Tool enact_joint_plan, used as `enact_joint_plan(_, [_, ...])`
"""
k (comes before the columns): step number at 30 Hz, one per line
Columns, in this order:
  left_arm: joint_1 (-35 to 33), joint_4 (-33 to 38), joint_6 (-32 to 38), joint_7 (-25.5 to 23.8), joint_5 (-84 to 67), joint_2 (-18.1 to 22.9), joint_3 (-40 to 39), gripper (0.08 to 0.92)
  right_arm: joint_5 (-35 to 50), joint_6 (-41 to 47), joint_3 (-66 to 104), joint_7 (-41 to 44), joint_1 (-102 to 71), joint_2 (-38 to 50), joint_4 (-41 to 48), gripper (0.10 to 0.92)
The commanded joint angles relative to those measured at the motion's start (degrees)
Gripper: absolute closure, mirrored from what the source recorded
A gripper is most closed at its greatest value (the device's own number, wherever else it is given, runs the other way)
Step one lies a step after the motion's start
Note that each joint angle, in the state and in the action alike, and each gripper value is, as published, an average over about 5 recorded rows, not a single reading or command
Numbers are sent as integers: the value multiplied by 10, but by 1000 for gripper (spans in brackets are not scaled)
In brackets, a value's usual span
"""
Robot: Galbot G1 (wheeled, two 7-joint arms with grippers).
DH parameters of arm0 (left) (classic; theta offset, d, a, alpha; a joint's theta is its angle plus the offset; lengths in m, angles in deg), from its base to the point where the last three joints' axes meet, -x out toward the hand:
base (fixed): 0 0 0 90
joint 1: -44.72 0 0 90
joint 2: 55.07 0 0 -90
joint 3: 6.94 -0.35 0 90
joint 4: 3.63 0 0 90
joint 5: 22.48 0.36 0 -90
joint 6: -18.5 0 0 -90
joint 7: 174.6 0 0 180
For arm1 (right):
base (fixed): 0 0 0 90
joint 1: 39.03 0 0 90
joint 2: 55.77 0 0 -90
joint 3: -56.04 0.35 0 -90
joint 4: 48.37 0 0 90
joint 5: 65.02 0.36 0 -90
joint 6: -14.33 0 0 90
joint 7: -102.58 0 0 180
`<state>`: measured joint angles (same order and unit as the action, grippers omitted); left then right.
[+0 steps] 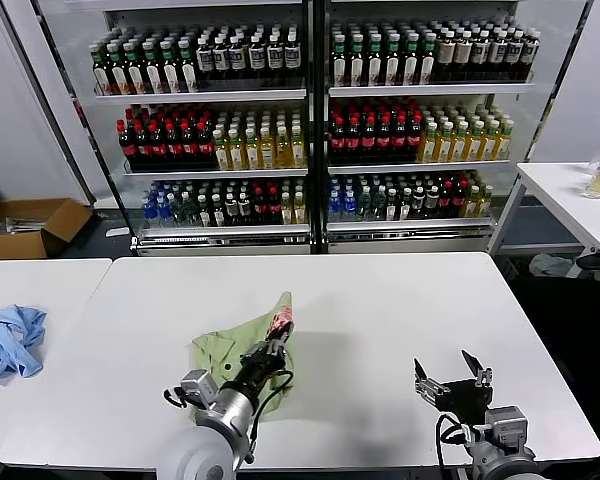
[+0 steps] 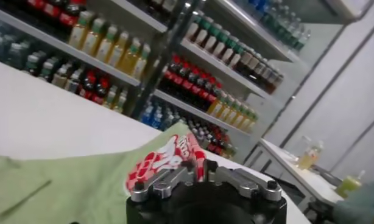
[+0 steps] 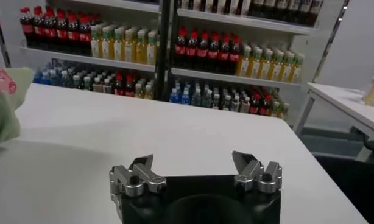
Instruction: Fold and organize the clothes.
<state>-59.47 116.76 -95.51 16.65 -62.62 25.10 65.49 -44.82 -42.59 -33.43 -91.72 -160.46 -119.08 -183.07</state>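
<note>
The light green polo shirt [image 1: 232,347] lies bunched on the white table [image 1: 380,300], left of the middle, with one part lifted into a peak. Its red-and-white checkered logo [image 1: 281,320] shows near the peak. My left gripper [image 1: 270,345] is shut on the shirt fabric right at the logo [image 2: 169,159] and holds it up off the table. The shirt's edge also shows far off in the right wrist view [image 3: 4,106]. My right gripper [image 1: 448,378] is open and empty above the table's front right part, well apart from the shirt.
A light blue garment [image 1: 8,340] lies on the neighbouring table at the left. Drink coolers full of bottles [image 1: 310,120] stand behind the table. A cardboard box [image 1: 35,225] sits on the floor at back left. Another table [image 1: 570,195] with bottles stands at right.
</note>
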Motion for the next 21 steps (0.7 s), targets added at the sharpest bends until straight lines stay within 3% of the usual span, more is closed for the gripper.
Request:
enact_joint_plan(1, [-25, 33, 22, -63, 31, 0, -60, 742, 1, 0, -7, -1, 17, 0, 4, 203])
enact_joint_plan(5, [-34, 63, 37, -83, 58, -22, -22, 630, 9, 0, -20, 0, 42, 3, 16, 203])
enact_joint_plan(13, [-60, 33, 111, -87, 178, -105, 178, 396, 105, 1, -201, -13, 209, -26, 110, 203])
enact_joint_plan(21, [-119, 41, 109, -86, 190, -97, 230, 199, 166, 3, -306, -25, 316, -52, 259, 203])
